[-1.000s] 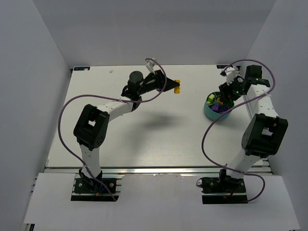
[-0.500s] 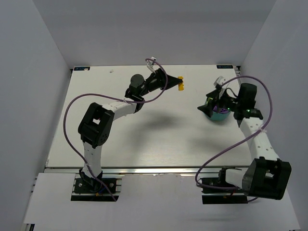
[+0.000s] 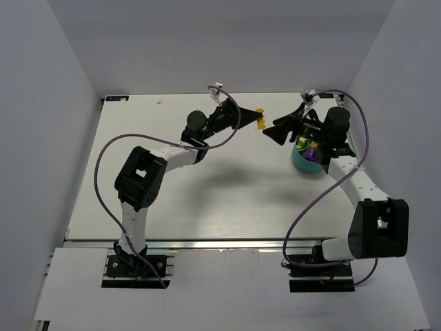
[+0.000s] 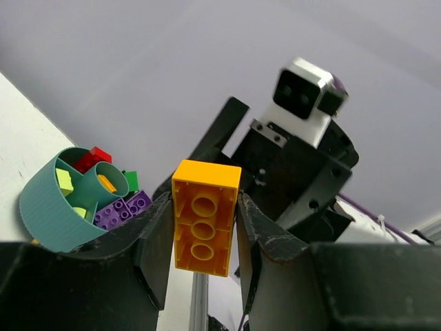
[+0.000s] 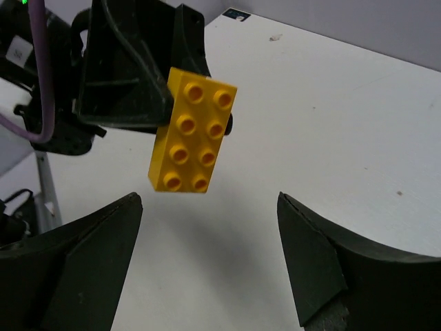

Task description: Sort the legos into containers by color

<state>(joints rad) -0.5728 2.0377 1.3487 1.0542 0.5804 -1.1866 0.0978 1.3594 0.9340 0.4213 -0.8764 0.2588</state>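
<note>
left fingers pinching a yellow 2x4 brick, up off the surface | right fingers spread wide, right next to it

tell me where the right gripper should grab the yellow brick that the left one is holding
Probably the free end of the yellow brick, past the left gripper, coming straight at its studded face. The flat long sides are bare there and roughly line up with the open right gripper. The left gripper covers the other end.
</note>
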